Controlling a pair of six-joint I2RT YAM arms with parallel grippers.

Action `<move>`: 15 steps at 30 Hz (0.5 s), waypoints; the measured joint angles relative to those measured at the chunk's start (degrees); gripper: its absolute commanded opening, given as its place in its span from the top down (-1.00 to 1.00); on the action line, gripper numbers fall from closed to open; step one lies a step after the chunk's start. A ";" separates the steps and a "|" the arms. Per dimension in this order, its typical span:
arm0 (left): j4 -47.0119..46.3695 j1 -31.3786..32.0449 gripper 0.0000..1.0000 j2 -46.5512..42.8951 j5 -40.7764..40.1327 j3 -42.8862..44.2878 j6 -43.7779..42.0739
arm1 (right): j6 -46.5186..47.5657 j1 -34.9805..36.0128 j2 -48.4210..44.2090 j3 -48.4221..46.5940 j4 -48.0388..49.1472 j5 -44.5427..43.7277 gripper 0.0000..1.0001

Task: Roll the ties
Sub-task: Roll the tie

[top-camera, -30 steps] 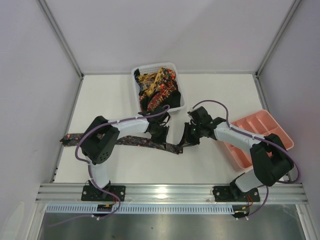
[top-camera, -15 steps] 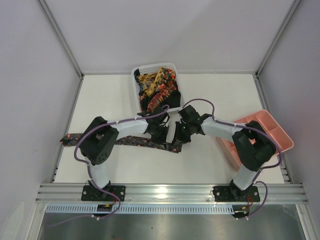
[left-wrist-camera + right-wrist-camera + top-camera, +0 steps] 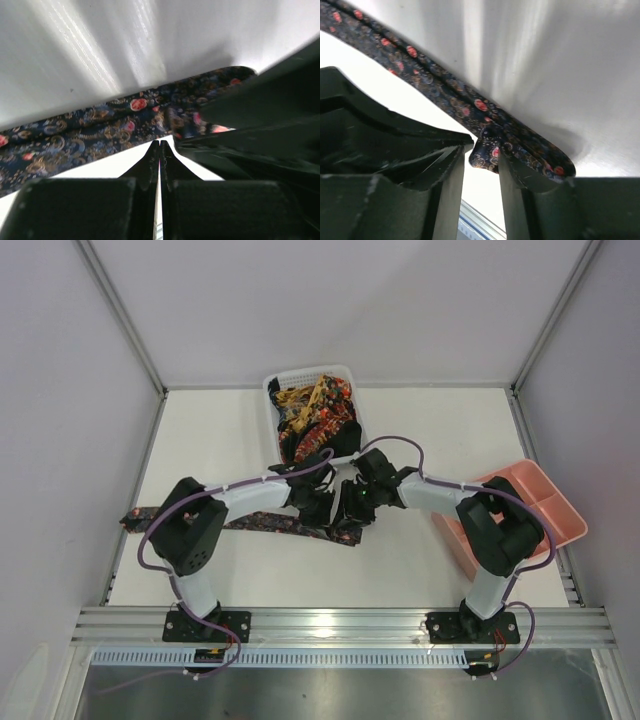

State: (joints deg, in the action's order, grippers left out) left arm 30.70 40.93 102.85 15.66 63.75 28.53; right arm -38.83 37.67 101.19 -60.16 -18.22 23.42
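A dark tie with red and gold dots [image 3: 258, 523] lies flat across the table from the left edge to the middle. Its right end is folded over where both grippers meet. My left gripper [image 3: 322, 508] is shut with nothing between its jaws [image 3: 160, 145], its tips just off the tie [image 3: 100, 132]. My right gripper [image 3: 350, 512] stands open [image 3: 481, 150]. The folded tie end [image 3: 490, 152] hangs at its tips, against the right finger [image 3: 520, 175]. More ties [image 3: 315, 410] are piled in a basket behind.
The white mesh basket [image 3: 305, 373] stands at the back centre, just behind both grippers. A pink compartment tray [image 3: 535, 485] sits at the right, partly under my right arm. The left gripper's black body [image 3: 385, 145] is close beside the right fingers.
My right gripper has moved left to the left gripper, carrying the tie's end over onto itself. Its jaws have since opened. The left gripper has stayed shut.
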 measured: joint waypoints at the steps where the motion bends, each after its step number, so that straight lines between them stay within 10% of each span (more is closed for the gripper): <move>1: 0.11 -0.15 0.99 -0.55 0.17 0.00 0.04 | 0.02 0.00 0.00 0.42 1.11 0.87 0.17; 15: 0.39 -1.36 0.99 -2.49 2.71 0.00 1.51 | -0.24 -0.02 0.37 2.19 5.68 4.28 0.67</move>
State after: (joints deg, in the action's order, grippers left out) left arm 31.09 39.57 100.36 18.37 63.75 30.04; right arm -39.07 37.65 101.56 -57.98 -12.53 27.70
